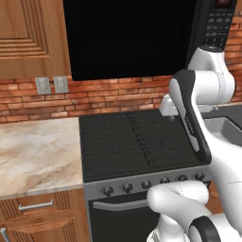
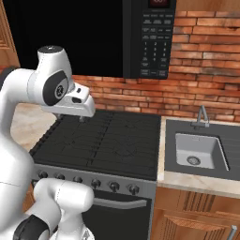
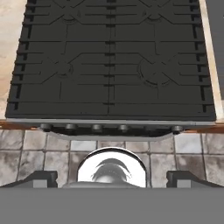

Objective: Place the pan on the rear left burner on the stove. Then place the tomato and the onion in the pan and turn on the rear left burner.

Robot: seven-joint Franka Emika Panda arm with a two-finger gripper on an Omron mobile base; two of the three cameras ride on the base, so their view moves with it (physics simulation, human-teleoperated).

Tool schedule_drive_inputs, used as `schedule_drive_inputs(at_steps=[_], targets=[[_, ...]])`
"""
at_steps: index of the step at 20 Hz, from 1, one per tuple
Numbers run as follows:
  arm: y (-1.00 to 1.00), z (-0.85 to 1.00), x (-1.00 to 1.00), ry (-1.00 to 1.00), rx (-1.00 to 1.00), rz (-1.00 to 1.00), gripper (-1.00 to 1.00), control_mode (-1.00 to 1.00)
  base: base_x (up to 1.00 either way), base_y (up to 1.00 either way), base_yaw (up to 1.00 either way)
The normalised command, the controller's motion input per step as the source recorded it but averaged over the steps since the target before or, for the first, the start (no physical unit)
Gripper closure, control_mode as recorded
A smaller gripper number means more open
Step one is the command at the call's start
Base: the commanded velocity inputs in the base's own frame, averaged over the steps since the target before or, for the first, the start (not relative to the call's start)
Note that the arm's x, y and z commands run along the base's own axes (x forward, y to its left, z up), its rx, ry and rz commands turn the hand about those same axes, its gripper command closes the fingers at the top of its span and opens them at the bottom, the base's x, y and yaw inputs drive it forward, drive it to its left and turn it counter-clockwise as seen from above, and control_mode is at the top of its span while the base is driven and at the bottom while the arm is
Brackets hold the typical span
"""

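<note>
The stove (image 3: 111, 65), its grates bare, is seen at twelve o'clock from the gripper (image 3: 111, 178), whose jaws are spread wide with nothing held.

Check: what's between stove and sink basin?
Right base view: a narrow light countertop strip and the dark grey surround lie between the stove and the sink basin.

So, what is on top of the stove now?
The stove carries black grates and nothing else. In the left base view the arm covers its rear right corner.
</note>
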Motion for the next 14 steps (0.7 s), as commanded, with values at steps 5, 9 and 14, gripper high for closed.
schedule_drive_inputs(at_steps=[5,9,14], targets=[[0.0,0.0,0.0,0.0,0.0,0.0,-1.0,1.0,-0.03,-0.02,0.0],[0.0,0.0,0.0,0.0,0.0,0.0,-1.0,1.0,0.0,-0.33,0.0],[0.0,0.0,0.0,0.0,0.0,0.0,-1.0,1.0,0.0,-0.58,-0.01]])
